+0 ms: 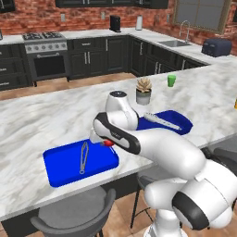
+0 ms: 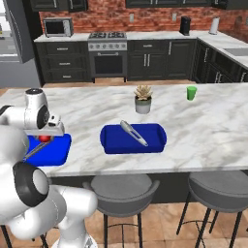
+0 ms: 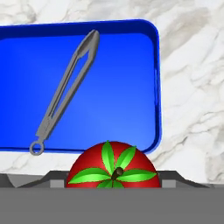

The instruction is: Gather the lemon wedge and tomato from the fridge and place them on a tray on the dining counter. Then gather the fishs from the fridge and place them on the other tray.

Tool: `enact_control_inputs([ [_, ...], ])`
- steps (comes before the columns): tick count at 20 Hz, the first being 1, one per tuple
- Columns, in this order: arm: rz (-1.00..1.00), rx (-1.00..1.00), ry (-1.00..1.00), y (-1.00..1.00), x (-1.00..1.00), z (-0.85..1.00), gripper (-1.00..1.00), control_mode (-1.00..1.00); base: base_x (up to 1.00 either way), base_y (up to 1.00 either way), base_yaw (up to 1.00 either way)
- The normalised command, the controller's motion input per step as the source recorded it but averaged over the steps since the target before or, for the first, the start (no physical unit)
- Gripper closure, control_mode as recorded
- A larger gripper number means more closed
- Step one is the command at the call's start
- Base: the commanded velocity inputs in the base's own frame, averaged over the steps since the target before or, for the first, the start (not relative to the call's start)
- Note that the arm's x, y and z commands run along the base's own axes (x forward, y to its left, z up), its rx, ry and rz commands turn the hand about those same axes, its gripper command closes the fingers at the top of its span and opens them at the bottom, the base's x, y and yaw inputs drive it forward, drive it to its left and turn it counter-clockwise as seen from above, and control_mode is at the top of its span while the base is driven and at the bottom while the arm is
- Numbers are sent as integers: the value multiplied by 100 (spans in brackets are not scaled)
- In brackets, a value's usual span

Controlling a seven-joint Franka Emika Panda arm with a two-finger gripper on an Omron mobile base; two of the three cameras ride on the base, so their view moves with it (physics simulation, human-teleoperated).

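Observation:
My gripper [image 1: 104, 140] is shut on a red tomato [image 3: 112, 168] with a green leafy top, and holds it just above the marble dining counter. In the hand view the tomato sits low between the fingers, at the near right corner of a blue tray [image 3: 118, 87]. From the left base view the tomato [image 1: 109, 143] hangs over the right edge of that tray [image 1: 65, 169]. From the right base view the tomato [image 2: 44, 138] is under the hand, over the same tray [image 2: 55, 150].
Grey metal tongs [image 3: 65, 89] lie diagonally in the near tray. A second blue tray [image 2: 133, 140] with its own tongs [image 2: 134, 132] sits further right. A potted succulent [image 2: 143, 99] and a green cup [image 2: 192, 93] stand behind it. Stools [image 2: 121, 189] line the counter's front edge.

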Motion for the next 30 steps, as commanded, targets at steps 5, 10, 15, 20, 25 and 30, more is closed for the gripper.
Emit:
enact_control_inputs([
  [5, 0, 0, 0, 0, 0, -25, 100, -100, 0, 0, 0],
  [10, 0, 0, 0, 3, 0, -19, 100, -100, 0, 0, 0],
  [15, 0, 0, 0, 23, 2, -12, 100, -100, 0, 0, 0],
  [20, 0, 0, 0, 12, 7, -18, 100, -100, 0, 0, 0],
  [25, 0, 0, 0, 0, 15, -26, 100, -100, 0, 0, 0],
  [30, 0, 0, 0, 0, 17, -23, 100, -100, 0, 0, 0],
])
